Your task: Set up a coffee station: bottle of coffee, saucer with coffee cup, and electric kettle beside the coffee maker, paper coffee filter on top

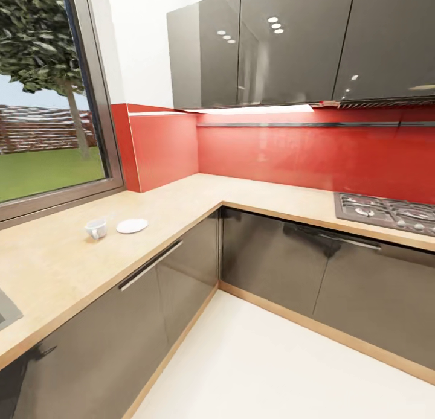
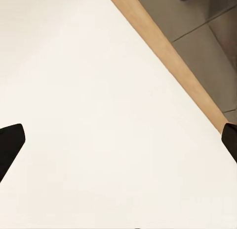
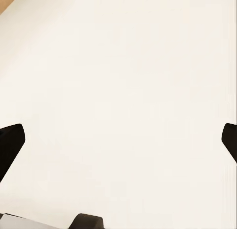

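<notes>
A white coffee cup (image 1: 96, 228) stands on the light wooden countertop (image 1: 54, 268) at the left, below the window. Just to its right lies a white saucer (image 1: 132, 226), apart from the cup. My left gripper (image 2: 118, 140) hangs open over the pale floor, its dark fingertips (image 2: 11, 142) wide apart with nothing between them. My right gripper (image 3: 118, 140) is open too, also above bare floor. The coffee maker, coffee bottle, filter and kettle are out of view.
The L-shaped counter turns at a corner backed by a red splashback (image 1: 302, 153). A gas hob (image 1: 389, 214) sits at the right. Dark glossy wall cabinets (image 1: 290, 44) hang above, dark base cabinets (image 1: 175, 274) below. A sink edge (image 1: 7, 313) shows far left. The white floor (image 1: 272, 371) lies open.
</notes>
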Tool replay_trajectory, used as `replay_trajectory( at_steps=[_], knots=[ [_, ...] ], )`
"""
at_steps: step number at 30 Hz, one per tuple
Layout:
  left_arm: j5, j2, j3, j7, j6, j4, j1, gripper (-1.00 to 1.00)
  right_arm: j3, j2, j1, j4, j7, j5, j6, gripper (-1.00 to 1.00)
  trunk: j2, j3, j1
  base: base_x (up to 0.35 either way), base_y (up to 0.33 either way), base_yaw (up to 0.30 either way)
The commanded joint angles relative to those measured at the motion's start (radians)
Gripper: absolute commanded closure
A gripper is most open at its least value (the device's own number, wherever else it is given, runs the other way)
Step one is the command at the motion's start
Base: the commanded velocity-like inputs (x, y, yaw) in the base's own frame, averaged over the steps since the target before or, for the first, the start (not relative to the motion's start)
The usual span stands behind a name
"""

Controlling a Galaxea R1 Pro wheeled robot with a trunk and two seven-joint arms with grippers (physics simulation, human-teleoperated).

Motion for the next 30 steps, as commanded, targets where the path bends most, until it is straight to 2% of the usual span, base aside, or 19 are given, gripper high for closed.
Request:
replay_trajectory(
  at_steps=[1, 13, 17, 25, 30],
  knots=[
    [0.006, 0.000, -0.008, -0.001, -0.007, 0.001, -0.001, -1.00, 0.008, 0.000, -0.001, 0.000, 0.004, -0.011, -0.002, -1.00, 0.000, -0.001, 0.000, 0.287, -0.214, 0.000],
    [0.006, 0.000, -0.007, -0.001, -0.007, 0.001, -0.001, -1.00, 0.008, 0.000, -0.001, 0.000, 0.004, -0.011, -0.002, -1.00, 0.000, -0.001, 0.000, 0.232, -0.239, 0.017],
    [0.006, 0.001, -0.006, -0.001, -0.007, 0.001, -0.001, -1.00, 0.008, 0.000, -0.001, 0.000, 0.004, -0.011, -0.002, -1.00, 0.000, -0.001, 0.000, 0.049, -0.206, 0.198],
    [0.006, 0.001, -0.007, -0.001, -0.007, 0.001, -0.001, -1.00, 0.008, 0.000, -0.001, 0.000, 0.004, -0.011, -0.004, -1.00, 0.000, -0.001, 0.000, 0.005, -0.030, 0.254],
    [0.006, 0.001, -0.009, -0.001, -0.007, 0.001, -0.001, -1.00, 0.009, 0.000, -0.001, 0.000, 0.004, -0.011, -0.004, -1.00, 0.000, -0.001, 0.000, 0.000, -0.180, 0.090]
  ],
)
